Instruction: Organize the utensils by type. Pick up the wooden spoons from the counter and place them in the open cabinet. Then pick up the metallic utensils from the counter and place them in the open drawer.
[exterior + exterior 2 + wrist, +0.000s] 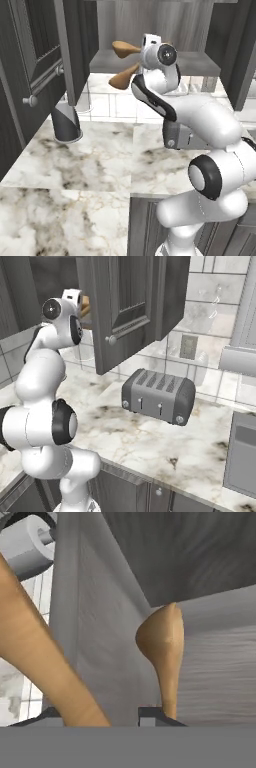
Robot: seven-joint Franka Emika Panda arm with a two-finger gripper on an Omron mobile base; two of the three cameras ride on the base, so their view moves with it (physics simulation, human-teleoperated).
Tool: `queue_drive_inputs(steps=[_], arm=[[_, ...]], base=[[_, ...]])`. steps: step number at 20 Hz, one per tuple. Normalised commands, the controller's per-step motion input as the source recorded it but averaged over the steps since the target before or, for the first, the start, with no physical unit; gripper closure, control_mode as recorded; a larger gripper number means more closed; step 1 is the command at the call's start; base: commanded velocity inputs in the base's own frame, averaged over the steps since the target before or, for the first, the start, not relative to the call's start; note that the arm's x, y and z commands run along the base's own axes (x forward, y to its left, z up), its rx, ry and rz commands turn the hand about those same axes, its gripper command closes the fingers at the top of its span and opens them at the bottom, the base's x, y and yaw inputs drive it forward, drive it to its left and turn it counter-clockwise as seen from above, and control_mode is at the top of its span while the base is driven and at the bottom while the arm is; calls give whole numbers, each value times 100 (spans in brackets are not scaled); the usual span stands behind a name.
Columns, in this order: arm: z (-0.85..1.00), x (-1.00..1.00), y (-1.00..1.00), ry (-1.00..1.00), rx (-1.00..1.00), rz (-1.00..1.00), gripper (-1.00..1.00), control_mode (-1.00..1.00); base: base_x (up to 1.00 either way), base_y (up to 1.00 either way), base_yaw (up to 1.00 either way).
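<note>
Spoons first: 2 wooden spoons (125,62) show at upper centre of the left base view, their bowls poking left of the white hand at the front edge of the cabinet (150,60) shelf. In the hand view, 1 spoon (162,647) stands at centre right, its handle beside a dark fingertip (150,716); the other (35,662) crosses the left side. Whether the gripper (105,719) is clenched on either spoon I cannot tell. Below, the marble counter (90,165) spreads across the frame.

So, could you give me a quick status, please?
Gripper up at the open cabinet, jaws' state unclear. Two wooden spoons at the shelf. Nothing in the way.
</note>
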Motion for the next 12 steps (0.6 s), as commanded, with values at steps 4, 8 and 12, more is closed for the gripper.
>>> queue_drive_inputs(steps=[4, 8, 12], arm=[[42, 2, -9, 26, 22, -2, 100, -100], [35, 14, -15, 13, 15, 0, 100, -100], [10, 13, -18, 1, 9, -3, 100, -100]], base=[[0, 0, 0], [0, 0, 0], [0, 0, 0]])
